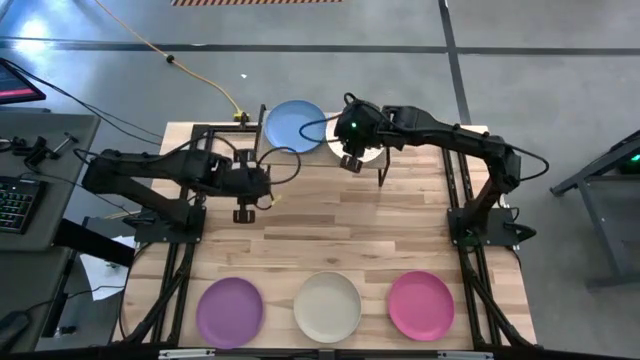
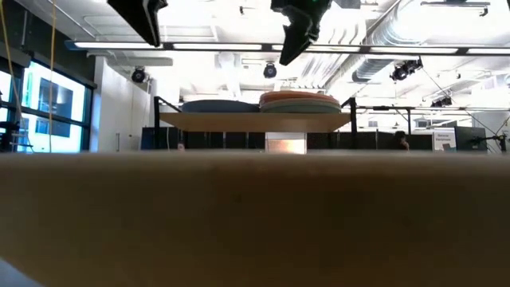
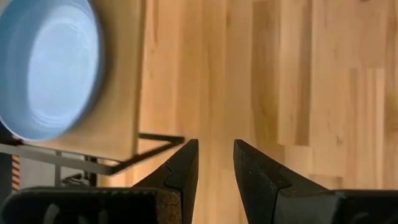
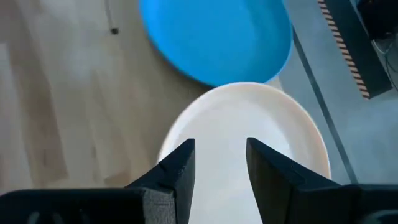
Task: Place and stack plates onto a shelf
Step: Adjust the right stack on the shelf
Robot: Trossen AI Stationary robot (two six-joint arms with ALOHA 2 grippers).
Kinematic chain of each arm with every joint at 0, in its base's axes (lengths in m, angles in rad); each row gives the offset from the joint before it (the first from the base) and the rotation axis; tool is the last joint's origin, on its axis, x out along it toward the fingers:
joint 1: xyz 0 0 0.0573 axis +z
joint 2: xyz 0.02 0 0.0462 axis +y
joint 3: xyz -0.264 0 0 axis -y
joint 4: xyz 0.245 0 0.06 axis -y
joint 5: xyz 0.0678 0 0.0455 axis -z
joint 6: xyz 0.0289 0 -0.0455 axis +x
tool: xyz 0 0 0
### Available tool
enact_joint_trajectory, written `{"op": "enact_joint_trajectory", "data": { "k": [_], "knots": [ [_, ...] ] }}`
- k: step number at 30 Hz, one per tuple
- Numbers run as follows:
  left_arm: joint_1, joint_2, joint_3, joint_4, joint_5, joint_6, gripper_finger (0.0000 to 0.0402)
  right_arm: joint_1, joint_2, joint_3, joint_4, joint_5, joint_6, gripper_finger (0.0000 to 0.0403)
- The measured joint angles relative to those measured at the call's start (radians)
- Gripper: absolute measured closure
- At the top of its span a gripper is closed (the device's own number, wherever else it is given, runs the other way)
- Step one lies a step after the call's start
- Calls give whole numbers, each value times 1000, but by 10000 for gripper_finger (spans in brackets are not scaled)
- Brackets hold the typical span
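The shelf stands at the table's far side. A blue plate lies on its left part. A stack of plates with a pale one on top lies on its right part. My right gripper hangs open well above the pale plate's near side, with nothing between its fingers. My left gripper is open and empty over bare tabletop, near-left of the shelf. Purple, cream and magenta plates lie flat along the near edge.
Both arms' black mounting frames run along the table's left and right sides. A yellow cable trails over the floor behind the table. Bare wood lies between the shelf and the three near plates.
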Motion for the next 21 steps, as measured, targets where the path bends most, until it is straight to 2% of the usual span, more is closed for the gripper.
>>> {"op": "enact_joint_trajectory", "data": {
  "k": [6,11,21],
  "knots": [
    [-57,-16,-54,-22,-8,-55,309,-42,50,0,14,-10,37,279],
    [-68,-24,-93,-32,-16,-84,309,-33,99,0,14,-72,21,279],
    [-67,-24,-96,-30,-17,-93,309,-14,163,0,-4,-18,20,279]
  ]
}}
